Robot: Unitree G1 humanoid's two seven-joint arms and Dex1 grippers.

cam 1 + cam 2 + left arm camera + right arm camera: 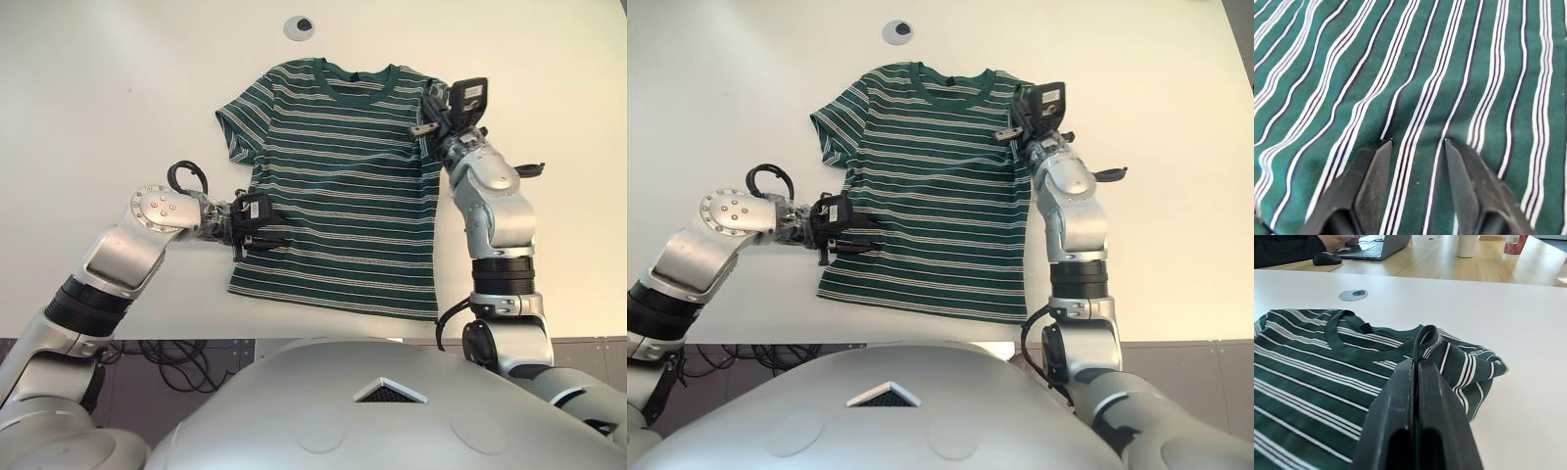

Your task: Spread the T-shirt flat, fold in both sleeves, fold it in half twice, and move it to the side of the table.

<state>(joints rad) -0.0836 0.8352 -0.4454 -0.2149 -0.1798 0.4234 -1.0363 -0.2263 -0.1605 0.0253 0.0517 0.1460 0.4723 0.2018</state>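
Right wrist view: right gripper [1417,360] tight on T-shirt [1312,367] shoulder; left gripper [1417,141] ajar, empty

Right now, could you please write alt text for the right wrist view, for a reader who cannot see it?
The right end effector, shut, pinches a raised fold of the green striped T-shirt at its shoulder, beside the collar. The shirt lies on a white table, with a round grey grommet beyond the collar.

T-shirt [338,196]: sleeve [1474,369] on its right side bunched and partly hidden behind the right gripper [1417,363], the pinched fabric raised in a visible fold above the tips of the closed jaws.
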